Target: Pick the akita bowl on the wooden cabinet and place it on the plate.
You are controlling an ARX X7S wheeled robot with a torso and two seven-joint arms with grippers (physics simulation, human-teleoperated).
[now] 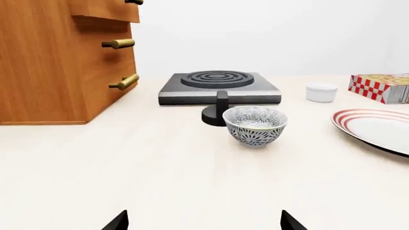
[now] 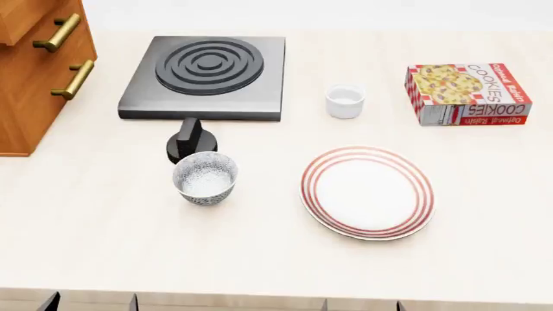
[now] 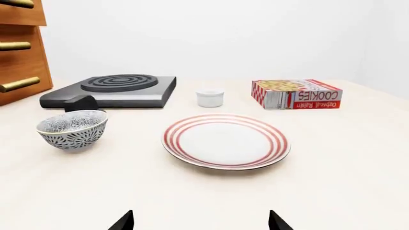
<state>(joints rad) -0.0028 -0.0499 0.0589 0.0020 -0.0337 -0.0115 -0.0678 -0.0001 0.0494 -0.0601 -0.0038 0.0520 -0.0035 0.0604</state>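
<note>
Akita bowl: b&w floral outside, speckled inside.

Stove, knob (black), cup, cookies.

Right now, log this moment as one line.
bowl on counter by stove knob | plate bare | left gripper open, idle | right gripper open, idle
</note>
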